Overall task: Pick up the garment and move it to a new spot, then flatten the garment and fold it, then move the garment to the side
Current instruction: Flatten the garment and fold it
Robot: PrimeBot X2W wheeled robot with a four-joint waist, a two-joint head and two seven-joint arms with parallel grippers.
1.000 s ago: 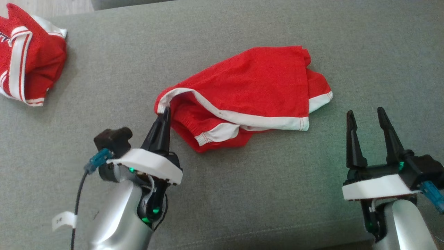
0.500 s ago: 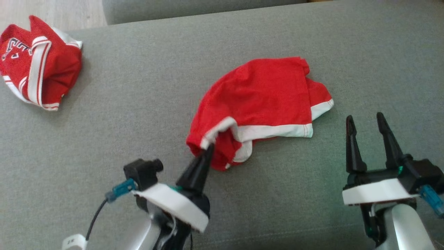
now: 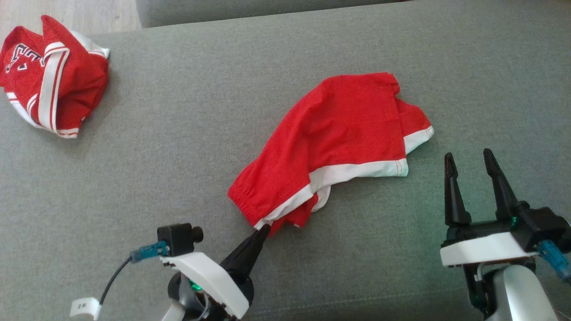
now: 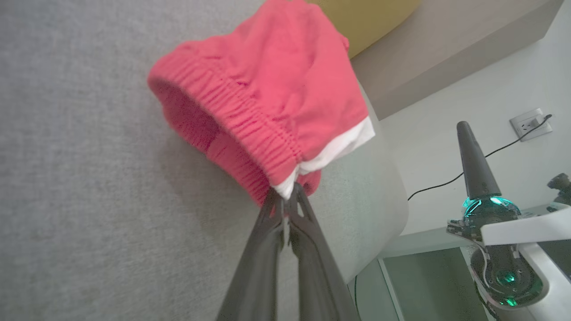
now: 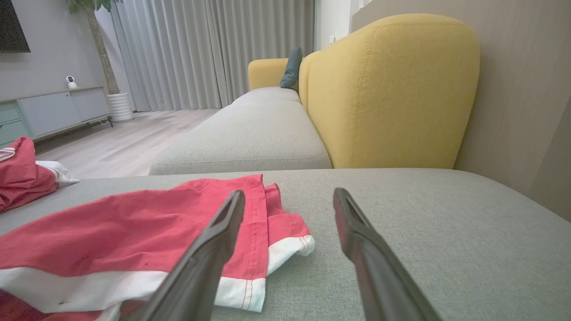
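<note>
The garment (image 3: 343, 133) is a pair of red shorts with white trim, lying crumpled on the grey cushion (image 3: 223, 111). My left gripper (image 3: 264, 228) is shut on its near-left corner, where the elastic waistband meets the white hem. In the left wrist view that corner (image 4: 285, 189) is pinched between the fingertips of my left gripper (image 4: 287, 196), and the waistband gapes open above. My right gripper (image 3: 468, 158) stands open just right of the garment's near edge, touching nothing. The right wrist view shows the garment (image 5: 111, 227) flat in front of the right gripper (image 5: 290, 198).
A second red garment (image 3: 49, 76) with white stripes and lettering is bunched at the cushion's far left corner. A yellow sofa back (image 5: 392, 89) and another grey seat (image 5: 250, 133) lie beyond the cushion. Wooden floor (image 5: 125, 142) lies to the far left.
My left gripper has pulled the pinched corner toward me and to the right, stretching the garment's left side out along the cushion. The right gripper has stayed put. The camera shifted slightly.
</note>
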